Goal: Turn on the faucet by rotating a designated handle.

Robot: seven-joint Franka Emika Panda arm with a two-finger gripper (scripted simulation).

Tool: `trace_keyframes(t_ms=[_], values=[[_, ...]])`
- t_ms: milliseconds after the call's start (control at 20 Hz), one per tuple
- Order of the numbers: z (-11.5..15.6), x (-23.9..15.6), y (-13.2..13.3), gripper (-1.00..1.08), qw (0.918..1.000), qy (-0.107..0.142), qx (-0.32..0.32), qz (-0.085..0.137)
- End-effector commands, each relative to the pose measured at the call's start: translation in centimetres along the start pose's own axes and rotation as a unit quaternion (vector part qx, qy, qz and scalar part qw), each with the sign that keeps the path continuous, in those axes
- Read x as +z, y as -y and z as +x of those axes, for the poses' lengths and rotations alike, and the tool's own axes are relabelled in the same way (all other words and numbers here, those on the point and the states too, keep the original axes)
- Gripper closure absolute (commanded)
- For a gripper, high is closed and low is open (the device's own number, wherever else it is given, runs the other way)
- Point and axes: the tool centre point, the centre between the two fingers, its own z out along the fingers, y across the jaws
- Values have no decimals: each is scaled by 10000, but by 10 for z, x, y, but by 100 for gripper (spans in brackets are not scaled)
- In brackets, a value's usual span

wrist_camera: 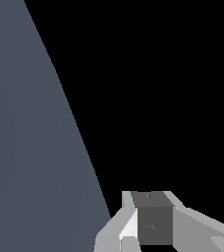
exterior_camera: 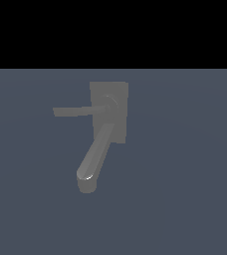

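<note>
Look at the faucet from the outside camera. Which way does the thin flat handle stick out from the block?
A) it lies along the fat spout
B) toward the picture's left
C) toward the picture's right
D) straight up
B: in the exterior view the handle reaches from its round pivot on the faucet block toward that view's left, while the thick spout runs down and left separately.
</note>
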Motion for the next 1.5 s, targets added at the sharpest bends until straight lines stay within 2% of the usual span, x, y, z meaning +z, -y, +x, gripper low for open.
trace_keyframes(t_ms=[0, 150, 300, 600, 950, 1450], values=[[19, -16, 8, 108, 9983, -322, -261, -421], [41, -34, 25, 108, 9918, -697, -617, -875], [60, -50, 46, 108, 9812, -1054, -1001, -1267], [87, -72, 91, 108, 9566, -1591, -1669, -1780], [101, -84, 130, 108, 9342, -1940, -2173, -2060], [108, -98, 150, 108, 9197, -2178, -2473, -2132]])
